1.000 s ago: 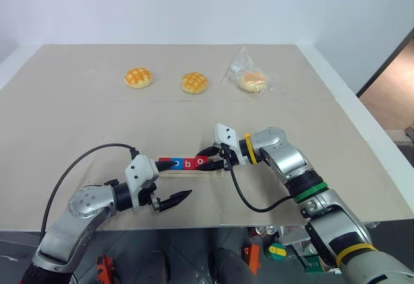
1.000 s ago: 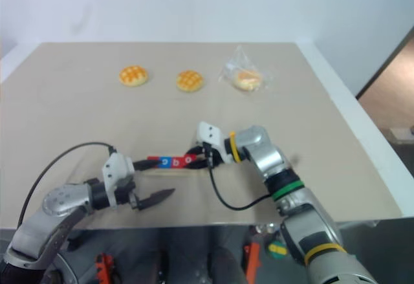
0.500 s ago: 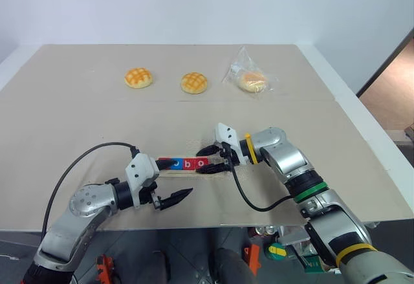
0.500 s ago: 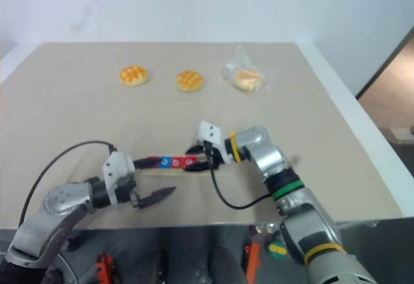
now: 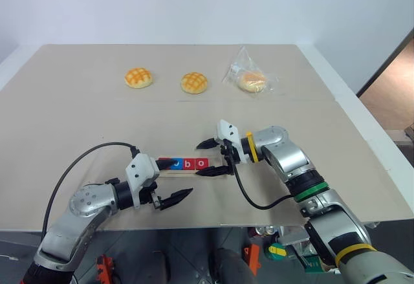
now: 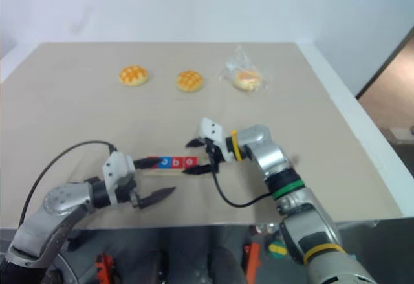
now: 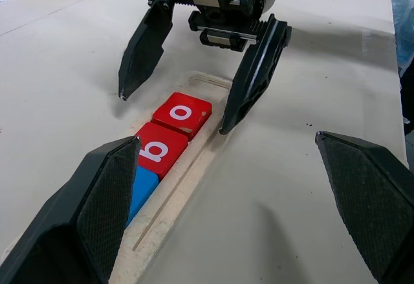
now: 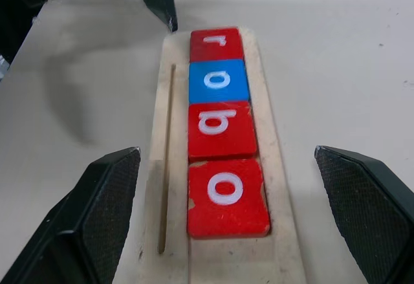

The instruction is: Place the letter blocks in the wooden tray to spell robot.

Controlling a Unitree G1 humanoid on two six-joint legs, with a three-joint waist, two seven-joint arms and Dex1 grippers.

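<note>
I read four letter blocks in the wooden tray [image 8: 278,232]: a red r [image 8: 217,43], a blue o [image 8: 218,80], a red b [image 8: 220,130] and a red o [image 8: 227,197], sitting edge to edge in one row in its groove and spelling "robo". The last red o lies a little askew at the end of the row, with bare tray beyond it. I see no t block in any view.

My right claw [image 5: 211,158] is released, its fingers spread wide on either side of the tray's end by the last o, gripping nothing. My left claw [image 5: 171,183] is also spread and empty, with one finger by the r end of the tray and the other on the near side of it.

Well beyond the tray on the tabletop [image 5: 77,129] lie two golden buns [image 5: 138,77] and a third bun in a clear plastic bag [image 5: 249,77], on which I can read no label.
</note>
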